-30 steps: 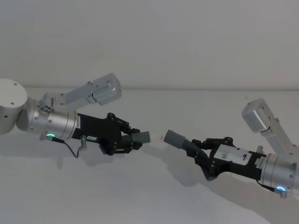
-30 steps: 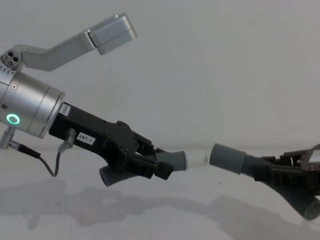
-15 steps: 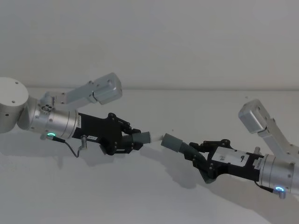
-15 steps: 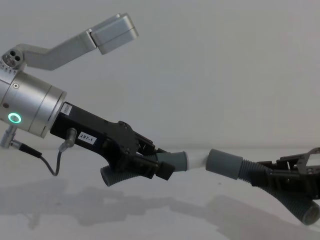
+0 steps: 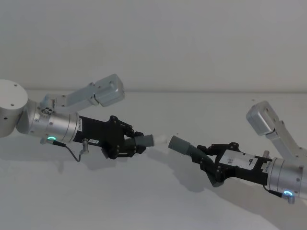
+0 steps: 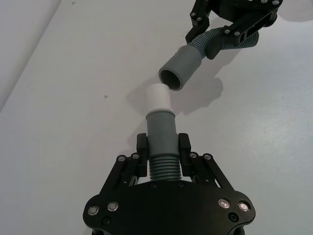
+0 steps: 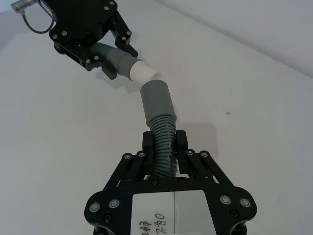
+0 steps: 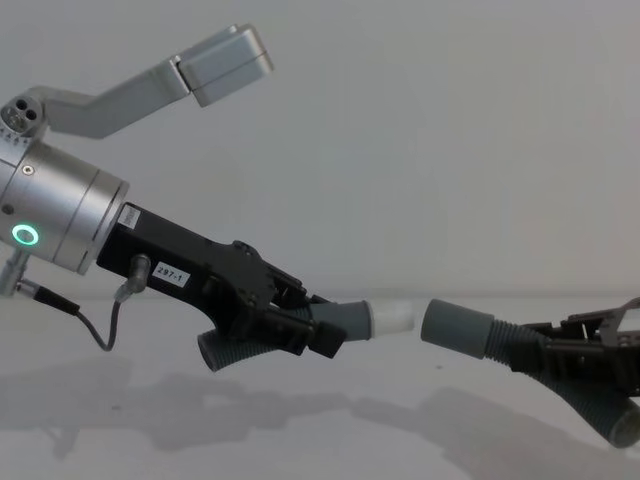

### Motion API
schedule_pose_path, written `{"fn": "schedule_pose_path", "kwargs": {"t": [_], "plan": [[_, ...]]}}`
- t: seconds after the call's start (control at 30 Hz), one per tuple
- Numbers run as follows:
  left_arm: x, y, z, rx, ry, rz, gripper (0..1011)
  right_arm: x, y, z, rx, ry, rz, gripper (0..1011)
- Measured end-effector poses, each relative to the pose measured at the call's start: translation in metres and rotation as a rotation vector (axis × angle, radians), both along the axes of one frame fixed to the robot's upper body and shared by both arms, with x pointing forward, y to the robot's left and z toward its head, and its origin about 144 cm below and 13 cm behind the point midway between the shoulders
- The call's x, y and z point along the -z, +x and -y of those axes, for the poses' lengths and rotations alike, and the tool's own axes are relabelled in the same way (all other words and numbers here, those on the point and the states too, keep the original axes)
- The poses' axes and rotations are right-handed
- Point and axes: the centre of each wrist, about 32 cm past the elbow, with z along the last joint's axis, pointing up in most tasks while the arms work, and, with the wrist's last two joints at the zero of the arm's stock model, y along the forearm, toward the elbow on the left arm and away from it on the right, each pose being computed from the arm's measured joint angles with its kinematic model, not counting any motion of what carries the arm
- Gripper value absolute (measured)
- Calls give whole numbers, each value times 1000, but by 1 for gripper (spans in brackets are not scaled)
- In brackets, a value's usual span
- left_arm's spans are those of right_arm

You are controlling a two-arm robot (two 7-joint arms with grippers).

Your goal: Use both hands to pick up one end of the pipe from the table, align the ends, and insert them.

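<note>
Item one — left black two-finger gripper on my silver cylindrical wrist with the green ring light; fingers pinched on the rear of the lighter grey corrugated hose piece's smooth collar, where it meets the ribs; the piece is lifted off the plain white matte table, its narrow white tip free and pointing across toward the other arm; I judge the grip sits that far back so the front of the collar and the tip stay clear for insertion.

Item two — right black two-finger gripper; fingers clamped on the ribs of the darker grey elbow-bent hose piece, also held above the table; its wide smooth cylindrical socket projects well past the fingers, open mouth turned toward the white tip.

Item three — relation of the two ends; near one another but apart, a small gap showing in the chest view; in the left wrist view the socket mouth lies just beyond the tip and off to one side, its axis angled to the tip's — not yet in line by my reading.

Item four — status; both pieces picked up, alignment in hand, insertion not yet done; next I would want the socket's axis squared to the tip before closing the gap, since an angled approach risks the tip catching on the rim.
</note>
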Motion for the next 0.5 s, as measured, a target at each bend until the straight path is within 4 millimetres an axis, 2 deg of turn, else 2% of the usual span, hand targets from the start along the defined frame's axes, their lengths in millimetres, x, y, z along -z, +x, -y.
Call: {"fn": "schedule_pose_path", "kwargs": {"t": [0.5], "plan": [[-2, 0, 2, -10, -9, 4, 365, -2, -2, 0, 6, 3, -1, 263]]}}
